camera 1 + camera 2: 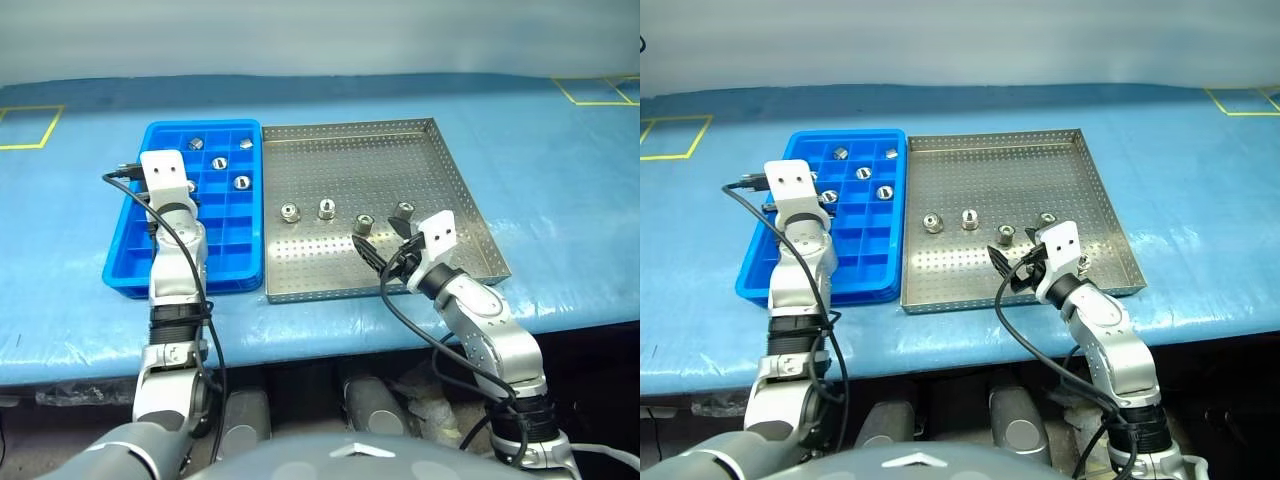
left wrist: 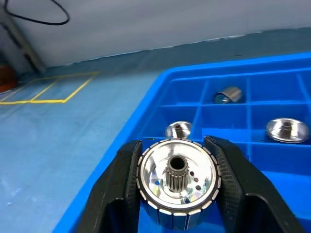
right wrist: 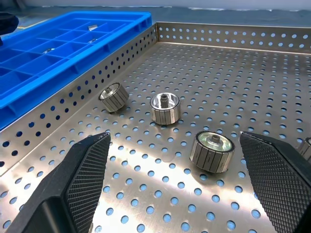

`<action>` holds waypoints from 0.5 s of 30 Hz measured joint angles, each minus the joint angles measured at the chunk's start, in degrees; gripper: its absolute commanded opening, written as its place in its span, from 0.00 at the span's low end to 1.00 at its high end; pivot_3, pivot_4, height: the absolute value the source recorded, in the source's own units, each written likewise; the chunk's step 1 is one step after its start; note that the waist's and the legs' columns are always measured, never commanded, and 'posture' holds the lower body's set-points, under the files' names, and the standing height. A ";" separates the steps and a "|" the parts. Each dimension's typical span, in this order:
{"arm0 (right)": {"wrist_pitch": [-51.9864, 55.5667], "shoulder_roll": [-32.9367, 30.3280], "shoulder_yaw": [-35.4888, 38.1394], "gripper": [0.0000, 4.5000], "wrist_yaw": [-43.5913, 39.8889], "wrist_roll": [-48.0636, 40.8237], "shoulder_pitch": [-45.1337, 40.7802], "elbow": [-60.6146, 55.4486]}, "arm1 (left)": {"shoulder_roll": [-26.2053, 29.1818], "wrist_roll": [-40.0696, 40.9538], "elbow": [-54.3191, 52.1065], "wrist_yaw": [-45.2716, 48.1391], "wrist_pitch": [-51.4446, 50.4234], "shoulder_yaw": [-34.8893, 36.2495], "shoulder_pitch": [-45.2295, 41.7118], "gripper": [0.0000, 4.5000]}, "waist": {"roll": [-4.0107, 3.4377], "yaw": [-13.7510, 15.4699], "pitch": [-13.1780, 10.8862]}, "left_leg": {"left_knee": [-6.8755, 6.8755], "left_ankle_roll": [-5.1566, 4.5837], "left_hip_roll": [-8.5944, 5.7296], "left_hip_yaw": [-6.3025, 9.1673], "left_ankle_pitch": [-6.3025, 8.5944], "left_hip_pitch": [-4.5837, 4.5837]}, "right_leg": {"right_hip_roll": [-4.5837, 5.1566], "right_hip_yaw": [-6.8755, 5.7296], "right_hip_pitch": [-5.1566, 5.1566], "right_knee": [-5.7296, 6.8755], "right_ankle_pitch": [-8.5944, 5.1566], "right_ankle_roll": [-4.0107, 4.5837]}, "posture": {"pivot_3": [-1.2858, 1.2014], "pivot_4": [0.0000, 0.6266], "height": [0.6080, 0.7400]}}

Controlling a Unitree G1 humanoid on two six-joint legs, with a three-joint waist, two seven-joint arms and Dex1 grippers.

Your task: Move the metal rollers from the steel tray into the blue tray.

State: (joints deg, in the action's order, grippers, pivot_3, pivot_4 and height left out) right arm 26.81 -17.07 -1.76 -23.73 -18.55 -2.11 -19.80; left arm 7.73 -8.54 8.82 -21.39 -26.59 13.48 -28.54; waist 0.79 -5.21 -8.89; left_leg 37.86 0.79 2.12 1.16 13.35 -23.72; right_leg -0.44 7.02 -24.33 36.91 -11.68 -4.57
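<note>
Five metal rollers [image 1: 326, 209] are left in the steel tray [image 1: 455, 190]. One roller [image 2: 177, 181] is clamped in the left pincer [image 2: 177, 194] over the blue tray [image 1: 133, 255], and release into a cell is judged next. The right pincer [image 3: 177, 194] is held wide apart.

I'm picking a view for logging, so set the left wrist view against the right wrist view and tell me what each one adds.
Left wrist view alone: the left hand shut on a roller over the blue tray, and yellow floor tape.
Right wrist view alone: the steel tray with loose rollers, one lying between the open right hand's fingers.
Both: the blue tray and rollers already sitting in its cells.
</note>
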 measured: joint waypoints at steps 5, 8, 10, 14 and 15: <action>0.01 -0.01 -0.14 1.00 -0.14 0.01 -0.39 0.02 | 0.24 0.05 4.36 -3.25 0.46 1.62 -0.16 0.39 | 0.03 0.51 0.00 | 0.00 0.00 0.00 0.00 0.00 -0.02 | 0.01 -0.01 -0.01 -0.01 0.01 -0.01 | 0.49 0.24 1.00; 0.01 -0.04 -0.15 1.00 -0.15 0.01 -0.45 0.02 | 0.23 0.01 5.73 -5.13 0.31 1.88 -0.20 0.39 | 0.04 0.59 0.00 | 0.00 0.00 0.00 0.00 0.00 -0.02 | 0.01 -0.01 -0.01 -0.01 0.01 -0.01 | 0.49 0.24 1.00; 0.02 -0.08 -0.16 1.00 -0.16 0.01 -0.45 0.01 | 0.25 0.01 6.67 -5.74 -0.16 1.95 -0.25 0.39 | 0.04 0.58 0.00 | 0.00 0.00 0.00 0.00 0.00 -0.02 | 0.01 -0.01 -0.01 0.00 0.01 -0.01 | 0.49 0.24 1.00; 0.03 -0.17 -0.20 1.00 -0.17 0.02 -0.45 0.01 | 0.25 0.71 6.70 -4.69 -0.45 1.74 -0.38 0.69 | 0.04 0.50 0.01 | 0.00 0.01 -0.01 -0.01 -0.01 0.01 | 0.01 -0.01 0.00 0.02 0.01 -0.01 | 0.49 0.24 1.00; 0.03 -0.17 -0.20 1.00 -0.17 0.04 -0.44 0.01 | 0.25 0.72 6.70 -4.32 -0.46 1.58 -0.38 0.76 | 0.04 0.48 0.01 | 0.00 0.01 0.00 -0.01 -0.01 0.01 | 0.00 -0.01 0.00 0.02 0.01 -0.01 | 0.49 0.24 1.00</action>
State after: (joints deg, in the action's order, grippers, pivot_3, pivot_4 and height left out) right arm 26.84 -17.24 -1.96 -23.90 -18.52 -2.55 -19.78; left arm 7.97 -7.83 15.52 -25.71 -27.06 15.05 -28.92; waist 0.83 -4.73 -8.88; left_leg 37.87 0.80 2.12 1.15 13.35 -23.71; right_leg -0.44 7.01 -24.33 36.92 -11.66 -4.58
